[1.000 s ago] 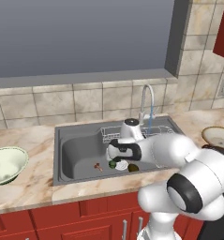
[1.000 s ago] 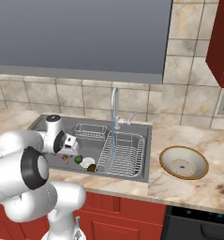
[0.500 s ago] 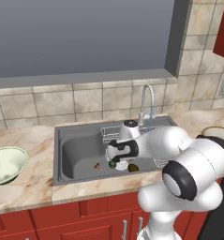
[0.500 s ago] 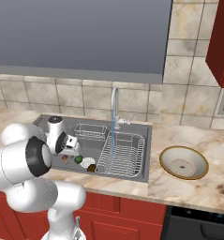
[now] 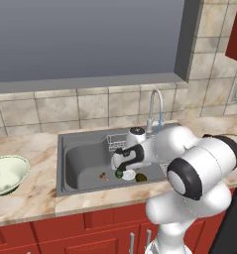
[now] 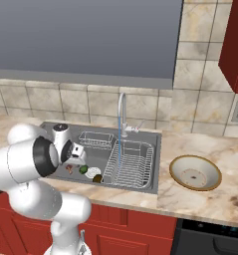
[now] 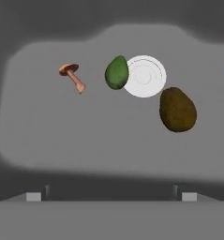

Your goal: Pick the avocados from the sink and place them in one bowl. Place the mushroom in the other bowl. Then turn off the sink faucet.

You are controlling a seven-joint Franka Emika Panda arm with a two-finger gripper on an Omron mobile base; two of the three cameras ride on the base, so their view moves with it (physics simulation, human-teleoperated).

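Nothing is done yet: both avocados [image 7: 117, 72] and the mushroom [image 7: 71, 75] lie on the sink [image 5: 80, 158] floor by the drain [image 7: 144, 76], bowls [image 6: 195, 172] empty, faucet [image 6: 121, 112] running, gripper [image 5: 119, 165] spread wide above them.

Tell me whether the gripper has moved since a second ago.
Yes. In the left base view the gripper has sunk slightly toward the sink floor, closing on the green avocado beside the drain; the faucet stays put.
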